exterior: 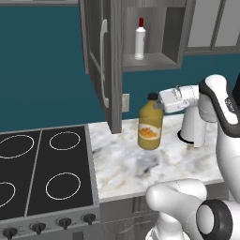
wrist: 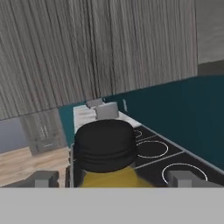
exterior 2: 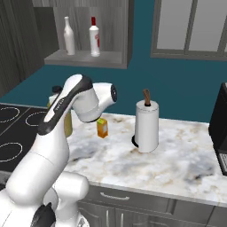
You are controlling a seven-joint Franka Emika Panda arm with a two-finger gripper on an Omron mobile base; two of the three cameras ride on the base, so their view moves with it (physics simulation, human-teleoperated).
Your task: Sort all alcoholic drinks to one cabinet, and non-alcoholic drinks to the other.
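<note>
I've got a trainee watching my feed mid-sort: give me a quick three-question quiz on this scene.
1. True or false: the gripper is at the neck of the juice bottle.
2. How many bottles stand in the open cabinet? A) one B) two C) three
3. What stands on the counter right of the small carton?

Key: 1 true. 2 B: a white bottle and a red-capped bottle. 3 the paper towel roll.

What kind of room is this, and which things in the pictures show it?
A kitchen, rendered rather than real. A stovetop with ring burners sits beside a marble counter, a wall cabinet holds bottles, and a paper towel holder stands on the counter.
</note>
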